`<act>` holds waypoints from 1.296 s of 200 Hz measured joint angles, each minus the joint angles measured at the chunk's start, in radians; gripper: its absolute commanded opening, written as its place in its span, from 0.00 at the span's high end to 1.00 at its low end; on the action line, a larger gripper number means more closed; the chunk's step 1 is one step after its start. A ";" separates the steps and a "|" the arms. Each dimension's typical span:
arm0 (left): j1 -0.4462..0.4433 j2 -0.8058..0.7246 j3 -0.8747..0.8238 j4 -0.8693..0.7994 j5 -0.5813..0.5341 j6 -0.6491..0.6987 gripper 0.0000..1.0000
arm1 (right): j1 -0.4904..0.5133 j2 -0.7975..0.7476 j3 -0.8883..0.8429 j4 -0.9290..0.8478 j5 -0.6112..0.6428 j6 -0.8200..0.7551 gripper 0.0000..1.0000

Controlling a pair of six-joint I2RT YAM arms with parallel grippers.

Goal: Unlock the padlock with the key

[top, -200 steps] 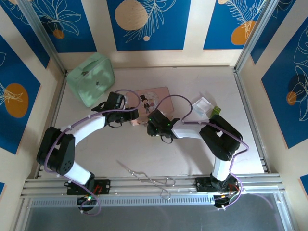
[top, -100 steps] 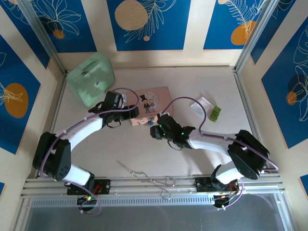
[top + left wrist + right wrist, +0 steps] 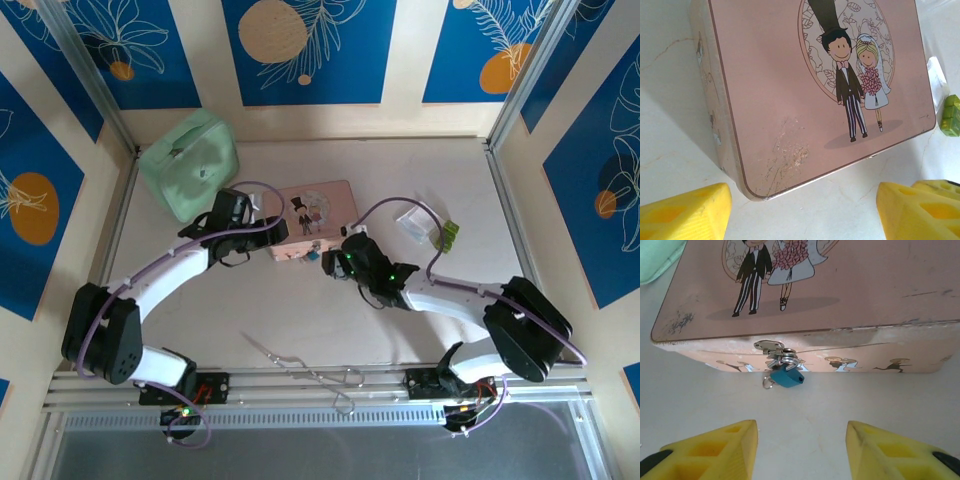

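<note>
Pale marbled tabletop (image 3: 300,310), fenced on three sides by blue leaf-print wall panels (image 3: 310,45). Toward the far left corner, a mint-green zip case (image 3: 190,165). Just right of that, near the middle of the table, a pink picture tin (image 3: 318,212) lying flat, with a cartoon bride and groom on the lid and scuffs near one rounded corner.

Extended in from the left, the left gripper (image 3: 802,215): yellow fingers spread wide, holding nothing, facing that scuffed corner of the tin and apart from it. Extended in from the right, the right gripper (image 3: 802,450): yellow fingers likewise wide apart and empty, low over the table, aimed at the tin's front wall.

Along the near edge, a long thin wire tool (image 3: 300,365), well apart from both grippers. Right of the tin, a small clear plastic bag (image 3: 415,222), and just beside it a small green block (image 3: 450,233).

Smallest of all, the padlock (image 3: 785,376): silvery shackle hooked through the tin's metal hasp (image 3: 770,346), blue-teal part hanging tilted against the front wall, just above the tabletop or touching it. Lies straight ahead of the right gripper, a little left of the midline between its fingers, near but untouched. In the top view, sits at the tin's near edge, between the two grippers. Beside the teal part, a small silvery ring (image 3: 768,384); cannot tell whether a key sits in the lock.
</note>
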 measured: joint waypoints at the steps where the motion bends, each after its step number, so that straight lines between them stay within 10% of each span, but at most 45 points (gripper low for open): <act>1: 0.000 0.000 0.000 0.000 0.000 0.000 0.25 | -0.005 0.002 0.000 0.003 -0.010 -0.003 0.54; 84: 0.000 0.064 -0.016 0.023 0.005 -0.018 0.29 | -0.089 0.220 0.005 0.188 -0.326 -0.006 0.51; 259: 0.000 0.066 -0.016 0.020 0.008 -0.014 0.33 | -0.085 0.433 0.140 0.272 -0.235 -0.029 0.51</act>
